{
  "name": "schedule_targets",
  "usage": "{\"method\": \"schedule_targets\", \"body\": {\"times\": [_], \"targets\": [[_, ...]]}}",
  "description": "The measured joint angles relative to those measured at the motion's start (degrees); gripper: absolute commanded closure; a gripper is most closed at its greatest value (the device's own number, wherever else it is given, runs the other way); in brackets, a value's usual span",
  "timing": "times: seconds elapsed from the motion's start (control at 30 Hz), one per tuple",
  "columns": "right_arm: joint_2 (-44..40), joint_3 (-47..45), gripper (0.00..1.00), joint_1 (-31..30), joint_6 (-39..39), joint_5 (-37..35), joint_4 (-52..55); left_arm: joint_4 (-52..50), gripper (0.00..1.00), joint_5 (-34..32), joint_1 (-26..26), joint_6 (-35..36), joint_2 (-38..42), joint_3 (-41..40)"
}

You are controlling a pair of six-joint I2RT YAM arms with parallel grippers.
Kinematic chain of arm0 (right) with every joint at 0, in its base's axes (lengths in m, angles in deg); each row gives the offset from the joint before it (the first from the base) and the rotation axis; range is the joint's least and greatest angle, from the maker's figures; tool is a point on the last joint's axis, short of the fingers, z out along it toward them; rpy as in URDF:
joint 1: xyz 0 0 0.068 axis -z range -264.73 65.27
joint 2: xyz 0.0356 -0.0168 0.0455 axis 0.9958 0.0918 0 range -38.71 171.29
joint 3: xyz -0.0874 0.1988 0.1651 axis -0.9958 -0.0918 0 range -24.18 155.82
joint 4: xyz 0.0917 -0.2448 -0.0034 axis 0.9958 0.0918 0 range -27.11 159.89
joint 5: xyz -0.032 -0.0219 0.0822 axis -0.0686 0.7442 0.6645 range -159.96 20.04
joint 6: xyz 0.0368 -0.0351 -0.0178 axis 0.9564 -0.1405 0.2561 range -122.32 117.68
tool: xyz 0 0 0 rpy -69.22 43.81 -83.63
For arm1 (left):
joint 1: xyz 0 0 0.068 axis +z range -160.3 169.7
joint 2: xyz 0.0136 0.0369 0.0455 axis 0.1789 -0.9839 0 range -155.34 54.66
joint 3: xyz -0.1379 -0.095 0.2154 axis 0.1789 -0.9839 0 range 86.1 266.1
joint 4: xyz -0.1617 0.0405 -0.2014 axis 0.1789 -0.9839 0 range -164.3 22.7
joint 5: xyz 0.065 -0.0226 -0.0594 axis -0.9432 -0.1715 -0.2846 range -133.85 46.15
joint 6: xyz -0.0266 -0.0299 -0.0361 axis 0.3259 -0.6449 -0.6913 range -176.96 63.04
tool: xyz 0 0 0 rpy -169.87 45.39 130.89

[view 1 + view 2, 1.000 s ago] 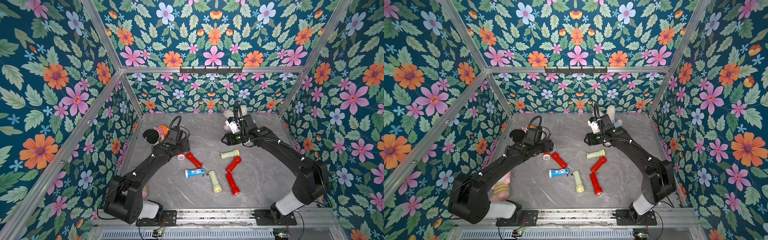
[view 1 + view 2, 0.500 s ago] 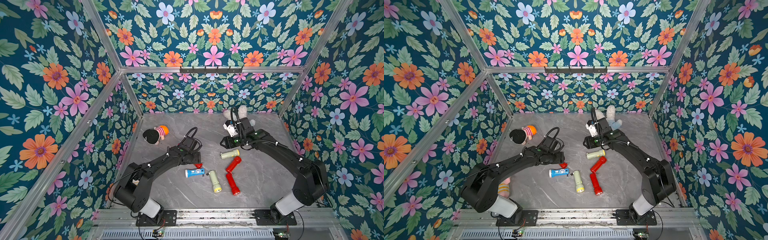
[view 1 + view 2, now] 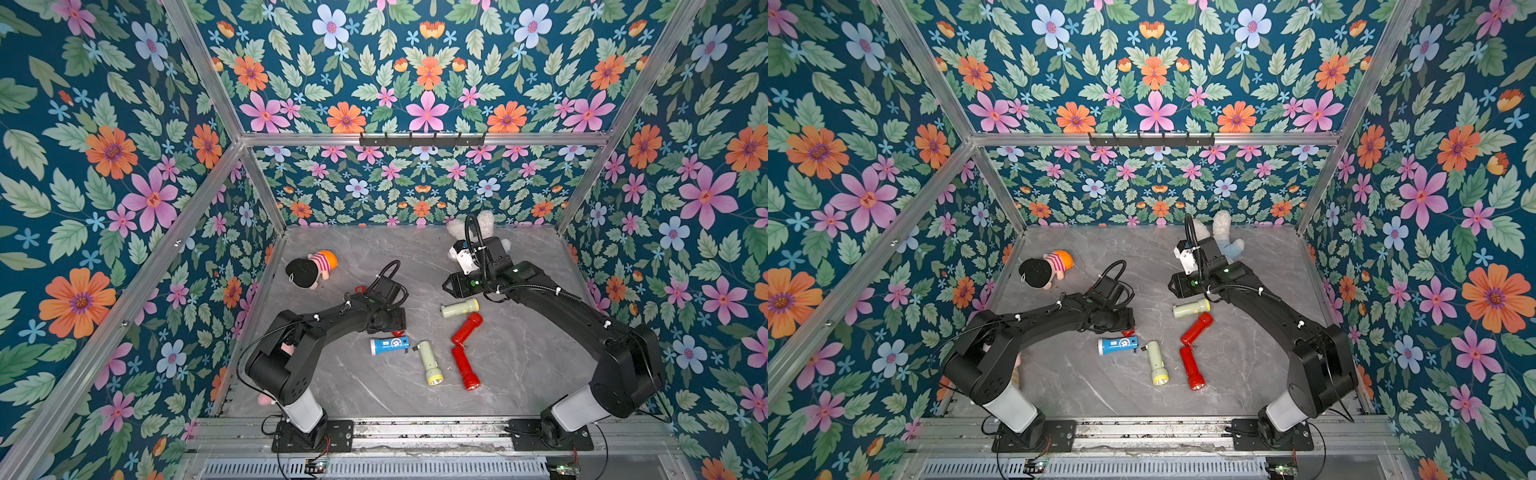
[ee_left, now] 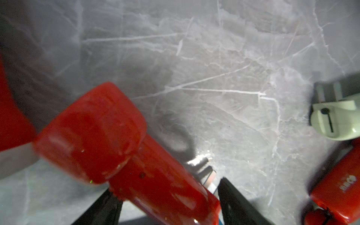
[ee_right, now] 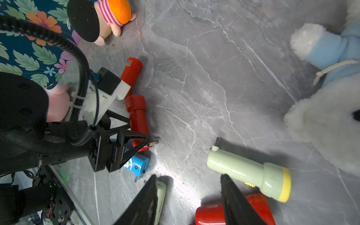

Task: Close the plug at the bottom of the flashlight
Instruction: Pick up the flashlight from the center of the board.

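Note:
A red flashlight (image 4: 120, 148) lies on the grey marble table, wide head away from my left wrist, body running back between the fingers. My left gripper (image 4: 165, 186) is open and straddles its tail end, with a gap on either side. Metal plug prongs (image 5: 153, 143) stick out at that tail end, just past the left fingertips. In both top views the left wrist (image 3: 390, 320) hides nearly all of this flashlight; only a red tip (image 3: 397, 333) shows. My right gripper (image 5: 188, 179) hangs open above the table with nothing between its fingers, beside a pale green flashlight (image 5: 247, 173).
A blue flashlight (image 3: 389, 345), two pale green ones (image 3: 430, 361) (image 3: 459, 308) and two red ones (image 3: 468, 328) (image 3: 465, 368) lie mid-table. Another red piece (image 5: 131, 72) lies past the red flashlight's head. A doll (image 3: 311, 270) lies back left, a white plush (image 3: 478, 226) at the back wall.
My left arm swung from near the doll toward the table's middle and came down over the red flashlight, its jaws widening. The right arm barely shifted.

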Motion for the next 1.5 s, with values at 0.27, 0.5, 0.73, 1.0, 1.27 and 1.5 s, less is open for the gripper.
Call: {"method": "schedule_targets", "body": {"times": [0.27, 0.5, 0.73, 1.0, 1.27, 1.5], "targets": [[-1.4, -1.4, 0.47, 0.0, -0.2, -1.3, -0.9, 2.5, 0.56, 0.3, 0.0, -0.6, -2.7, 1.6], [-4.5, -4.5, 0.55, 0.4, -0.2, -2.8, -4.0, 2.0, 0.69, 0.4, 0.1, -0.3, -3.2, 7.1], [-12.1, -10.2, 0.56, 1.1, 0.4, -3.8, -9.8, 3.2, 0.71, 2.4, 1.5, 0.3, -1.8, 16.1], [-17.1, -13.8, 0.51, -2.4, -1.2, -4.5, -14.6, 8.7, 0.74, 10.8, 5.3, -2.3, 1.4, 18.3], [-19.6, -16.0, 0.44, -7.4, -2.1, -5.7, -20.5, 27.0, 0.73, 20.4, 9.1, -13.8, 9.0, 8.0], [-15.3, -14.3, 0.43, -3.8, 8.3, 7.6, -29.0, 52.8, 0.71, 25.8, 10.8, -25.1, 10.1, 1.4]]}}
